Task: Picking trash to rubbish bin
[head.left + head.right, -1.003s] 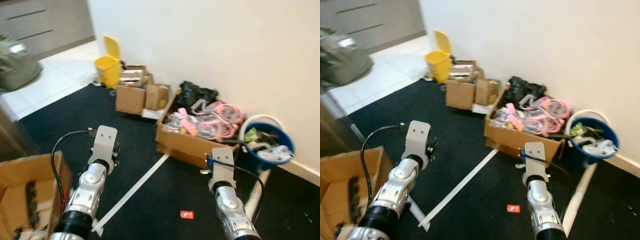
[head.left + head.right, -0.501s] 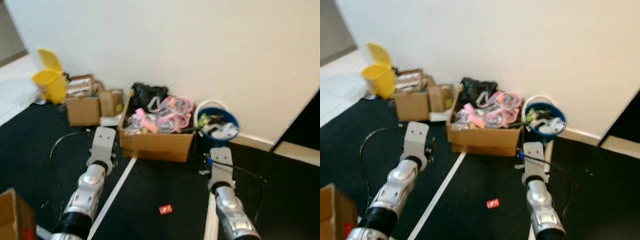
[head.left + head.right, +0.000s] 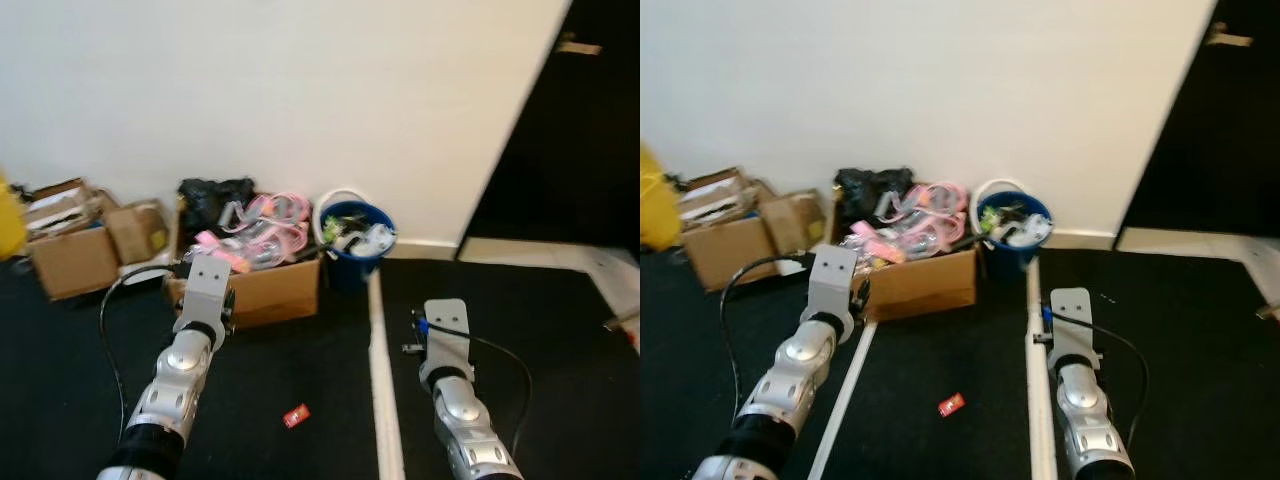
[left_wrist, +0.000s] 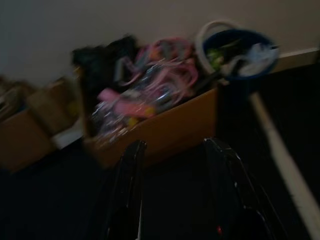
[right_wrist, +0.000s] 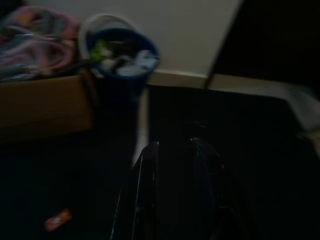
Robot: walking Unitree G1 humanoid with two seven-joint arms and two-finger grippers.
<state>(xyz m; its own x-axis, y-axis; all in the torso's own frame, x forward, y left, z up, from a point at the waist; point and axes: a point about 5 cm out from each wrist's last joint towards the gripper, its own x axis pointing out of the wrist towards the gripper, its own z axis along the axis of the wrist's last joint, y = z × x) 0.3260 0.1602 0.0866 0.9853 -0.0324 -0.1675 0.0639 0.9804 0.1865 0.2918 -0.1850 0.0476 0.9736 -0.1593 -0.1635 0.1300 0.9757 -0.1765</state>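
A small red wrapper lies on the black carpet between my two forearms, also seen low in the right wrist view as the red wrapper. A blue bucket with a white rim stands against the wall, holding scraps. A yellow bin sits at the far left edge. My left gripper is open and empty, hanging in front of a cardboard box of pink items. My right gripper is open with a narrow gap, held over bare carpet right of the bucket.
More cardboard boxes stand along the wall at the left. A white tape line runs over the carpet from the bucket towards me. A dark doorway opens at the right, with pale floor at its foot.
The camera has swung to the right: the yellow bin slid to the left edge, the bucket and box moved toward the centre, and the dark doorway came into view. Both arms moved along with it.
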